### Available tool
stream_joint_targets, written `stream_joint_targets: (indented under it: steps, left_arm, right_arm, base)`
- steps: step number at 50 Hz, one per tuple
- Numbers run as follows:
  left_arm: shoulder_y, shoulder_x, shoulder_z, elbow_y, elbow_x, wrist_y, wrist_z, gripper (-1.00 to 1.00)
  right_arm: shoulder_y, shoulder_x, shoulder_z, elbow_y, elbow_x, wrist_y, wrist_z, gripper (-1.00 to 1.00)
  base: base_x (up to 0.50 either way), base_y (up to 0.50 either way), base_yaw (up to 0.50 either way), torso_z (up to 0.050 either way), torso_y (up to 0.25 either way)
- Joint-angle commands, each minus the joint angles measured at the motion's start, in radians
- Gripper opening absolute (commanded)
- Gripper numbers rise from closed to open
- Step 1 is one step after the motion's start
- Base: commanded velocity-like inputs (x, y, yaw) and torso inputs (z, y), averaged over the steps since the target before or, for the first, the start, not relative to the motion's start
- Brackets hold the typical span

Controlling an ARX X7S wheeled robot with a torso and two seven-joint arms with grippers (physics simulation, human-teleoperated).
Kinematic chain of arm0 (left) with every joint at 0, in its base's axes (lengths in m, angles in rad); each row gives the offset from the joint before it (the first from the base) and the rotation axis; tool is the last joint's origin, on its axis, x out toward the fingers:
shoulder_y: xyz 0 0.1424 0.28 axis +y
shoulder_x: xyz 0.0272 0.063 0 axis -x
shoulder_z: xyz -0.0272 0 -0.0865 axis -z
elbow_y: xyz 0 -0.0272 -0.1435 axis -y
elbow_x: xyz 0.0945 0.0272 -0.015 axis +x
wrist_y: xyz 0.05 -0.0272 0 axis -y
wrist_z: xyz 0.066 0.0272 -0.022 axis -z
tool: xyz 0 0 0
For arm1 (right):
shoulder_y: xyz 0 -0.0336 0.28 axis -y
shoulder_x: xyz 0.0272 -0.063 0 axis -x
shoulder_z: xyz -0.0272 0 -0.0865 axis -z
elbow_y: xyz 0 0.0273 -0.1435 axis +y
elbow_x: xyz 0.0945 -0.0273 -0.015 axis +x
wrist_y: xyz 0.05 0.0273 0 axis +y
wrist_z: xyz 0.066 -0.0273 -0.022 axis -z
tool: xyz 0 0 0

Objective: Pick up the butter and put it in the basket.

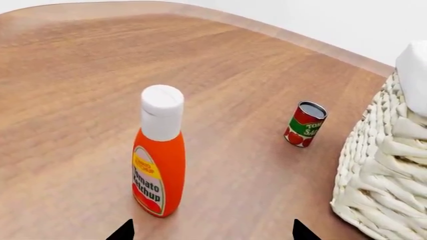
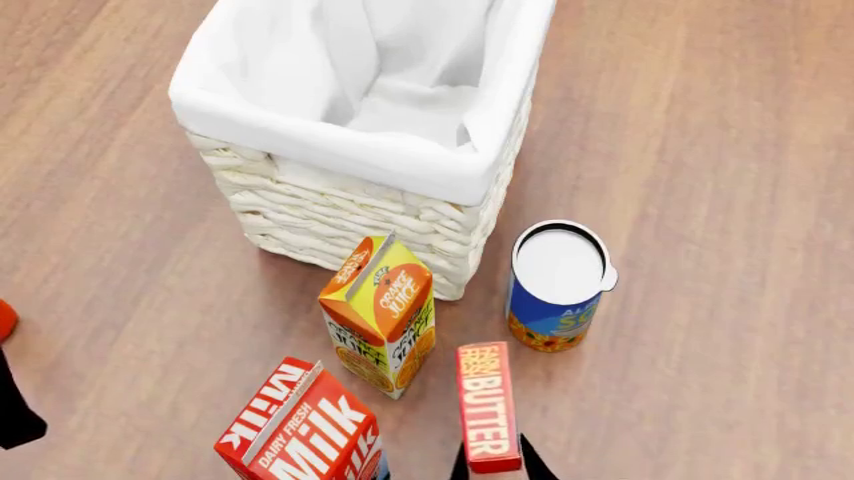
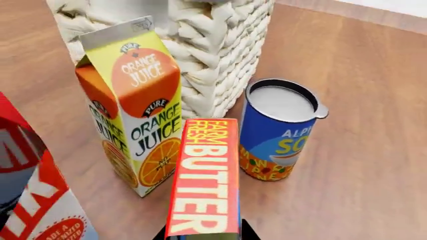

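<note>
The butter [image 3: 203,175], a slim red box with white lettering, sits between my right gripper's [image 3: 203,236] two black fingers, which press on its sides. In the head view the butter [image 2: 487,403] is at the bottom centre, with the right gripper [image 2: 494,468] at its near end. The cream wicker basket [image 2: 334,215] with its white liner stands beyond it, past the cartons; its wall also shows in the right wrist view [image 3: 213,45]. My left gripper [image 1: 213,232] is open and empty, its tips wide apart over the table near the basket's side [image 1: 380,165].
An orange juice carton [image 2: 380,310] stands between the butter and the basket. A red milk carton [image 2: 307,425] is at the near left and a blue can [image 2: 558,290] at the right. A ketchup bottle [image 1: 159,155] and a small tomato can [image 1: 305,124] stand ahead of the left gripper.
</note>
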Motion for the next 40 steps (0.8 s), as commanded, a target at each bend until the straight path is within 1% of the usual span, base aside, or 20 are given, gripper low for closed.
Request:
stream_joint_targets:
  steps: [1, 9, 14, 19, 21, 23, 26, 30, 32, 34, 38, 40]
  left_arm:
    - [-0.004, 0.000, 0.010, -0.007, 0.004, 0.006, 0.001, 1.00]
    - [-0.014, 0.001, 0.015, -0.025, 0.008, 0.013, 0.005, 1.00]
    - [-0.017, 0.003, 0.023, -0.031, 0.012, 0.016, 0.006, 1.00]
    - [-0.021, 0.005, 0.028, -0.039, 0.015, 0.021, 0.009, 1.00]
    - [-0.022, 0.006, 0.029, -0.041, 0.016, 0.022, 0.009, 1.00]
    - [-0.023, 0.006, 0.032, -0.039, 0.016, 0.020, 0.006, 1.00]
    - [-0.023, 0.009, 0.038, -0.045, 0.023, 0.026, 0.008, 1.00]
    - [-0.025, 0.009, 0.043, -0.051, 0.027, 0.031, 0.011, 1.00]
    - [-0.026, 0.008, 0.044, -0.054, 0.028, 0.031, 0.012, 1.00]
    - [-0.027, 0.008, 0.045, -0.055, 0.028, 0.031, 0.012, 1.00]
    - [-0.029, 0.006, 0.043, -0.061, 0.027, 0.033, 0.013, 1.00]
    - [-0.028, 0.004, 0.041, -0.055, 0.023, 0.029, 0.008, 1.00]
  right_arm:
    - [-0.054, 0.057, -0.008, -0.290, -0.085, 0.148, 0.088, -1.00]
    - [-0.050, 0.087, 0.019, -0.434, -0.083, 0.276, 0.128, -1.00]
    - [-0.023, 0.106, 0.058, -0.542, -0.062, 0.400, 0.150, -1.00]
    - [-0.002, 0.119, 0.082, -0.605, -0.041, 0.484, 0.166, -1.00]
    - [0.009, 0.165, 0.080, -0.611, 0.018, 0.477, 0.227, -1.00]
    - [0.045, 0.264, 0.047, -0.611, 0.148, 0.436, 0.366, -1.00]
    - [0.145, 0.432, -0.064, -0.611, 0.342, 0.344, 0.596, -1.00]
    - [0.281, 0.568, -0.221, -0.611, 0.469, 0.243, 0.770, -1.00]
    - [0.346, 0.627, -0.294, -0.611, 0.514, 0.191, 0.833, -1.00]
    - [0.395, 0.656, -0.351, -0.611, 0.541, 0.168, 0.870, -1.00]
    - [0.472, 0.720, -0.426, -0.611, 0.596, 0.123, 0.917, -1.00]
    - [0.549, 0.755, -0.466, -0.611, 0.651, 0.109, 0.934, -1.00]
  base:
    - [0.00, 0.00, 0.00, 0.000, 0.015]
    - [0.00, 0.00, 0.00, 0.000, 0.000]
    - [0.00, 0.00, 0.00, 0.000, 0.000]
    - [0.00, 0.00, 0.00, 0.000, 0.002]
    - [0.00, 0.00, 0.00, 0.000, 0.000]
    - [0.00, 0.00, 0.00, 0.000, 0.000]
    - [0.00, 0.00, 0.00, 0.000, 0.003]
    - [0.00, 0.00, 0.00, 0.000, 0.000]
    - [0.00, 0.00, 0.00, 0.000, 0.000]
    - [0.00, 0.00, 0.00, 0.000, 0.000]
    - [0.00, 0.00, 0.00, 0.000, 0.003]
    - [0.00, 0.00, 0.00, 0.000, 0.000]
